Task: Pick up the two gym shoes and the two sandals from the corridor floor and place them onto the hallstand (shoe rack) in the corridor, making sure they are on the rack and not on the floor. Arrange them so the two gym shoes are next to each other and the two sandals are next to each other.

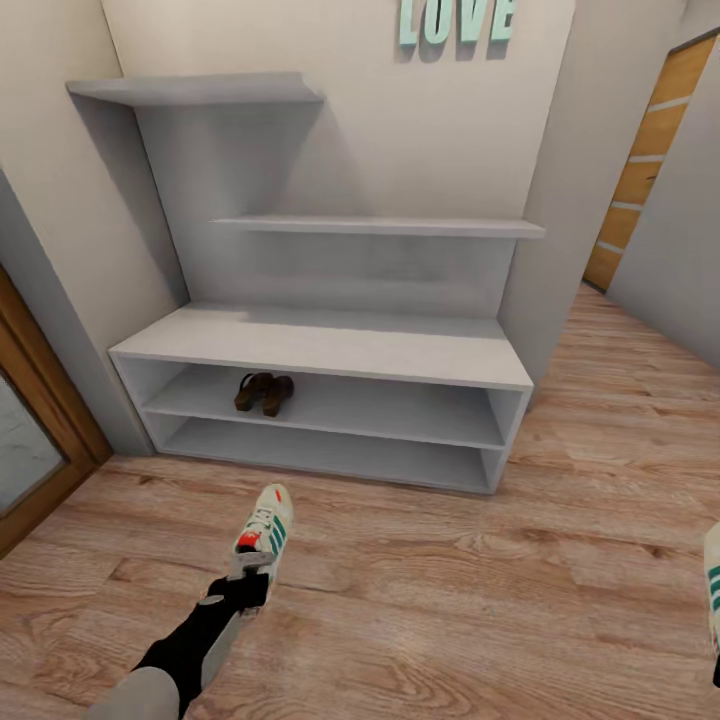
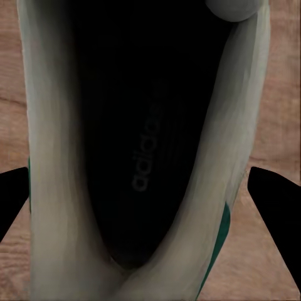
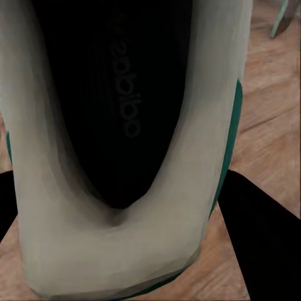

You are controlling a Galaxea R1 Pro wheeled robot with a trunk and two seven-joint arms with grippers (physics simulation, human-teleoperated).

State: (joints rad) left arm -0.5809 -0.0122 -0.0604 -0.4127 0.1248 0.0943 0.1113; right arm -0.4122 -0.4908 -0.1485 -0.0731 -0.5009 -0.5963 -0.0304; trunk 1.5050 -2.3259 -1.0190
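Hallstand (image 1: pixel 330 345): 2 sandals (image 1: pixel 264 393) lay side by side on its upper open shelf, ahead of the left gripper (image 1: pixel 245 580). Left gripper clamped 1 gym shoe (image 1: pixel 264 530) above the floor (image 1: pixel 420 600). Right gripper (image 3: pixel 125 232) straddled the other gym shoe (image 3: pixel 113 238), fingers at its heel.

One gym shoe (image 1: pixel 264 532) is hanging over the corridor floor (image 1: pixel 420 600) in front of the hallstand (image 1: pixel 330 345), toe pointing toward it, showing green stripes and a red-orange tongue patch. The second gym shoe (image 1: pixel 712 585) is showing at the right edge (mostly cut off). The two sandals (image 1: pixel 264 392), dark brown, are sitting side by side and touching on the hallstand's upper open shelf, toward its left end.
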